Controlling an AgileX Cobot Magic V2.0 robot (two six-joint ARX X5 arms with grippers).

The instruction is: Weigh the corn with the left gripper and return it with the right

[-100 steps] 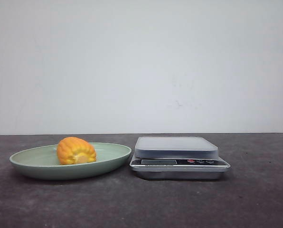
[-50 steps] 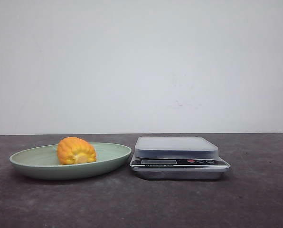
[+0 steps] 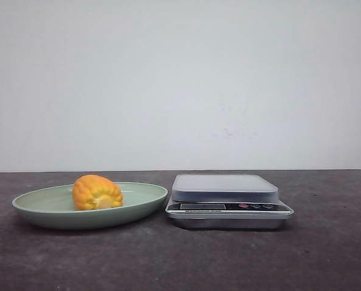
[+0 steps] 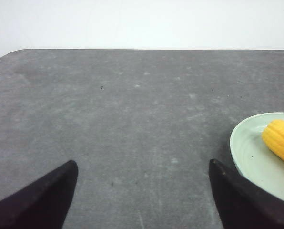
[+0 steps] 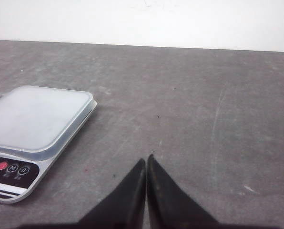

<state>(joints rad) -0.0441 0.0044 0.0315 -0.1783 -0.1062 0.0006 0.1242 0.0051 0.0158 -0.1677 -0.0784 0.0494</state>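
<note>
Two pincers wait apart: the left pincer (image 4: 142, 191) spread wide over bare tabletop (image 4: 132, 109), ready for the corn (image 4: 280, 140) lying on the green plate (image 4: 251, 157) off to one side, while the right pincer (image 5: 146, 164) rests pinched closed beside the scale (image 5: 37, 119).

Only the fingers of the robot show, and only in the two wrist views; the front view has no part of the arms in it.

The left gripper (image 4: 142, 191) has two dark fingers (image 4: 42, 200), almost black. Each one is a wedge: broad at the picture edge and narrowing to a rounded, slightly blunt tip. Their surface is matte and plain.

The right gripper (image 5: 146, 164) has the same dark fingers (image 5: 168, 200). They taper to thin, sharp-looking points. Their inner edges are straight.

On these parts no cables, screws or markings show.
</note>
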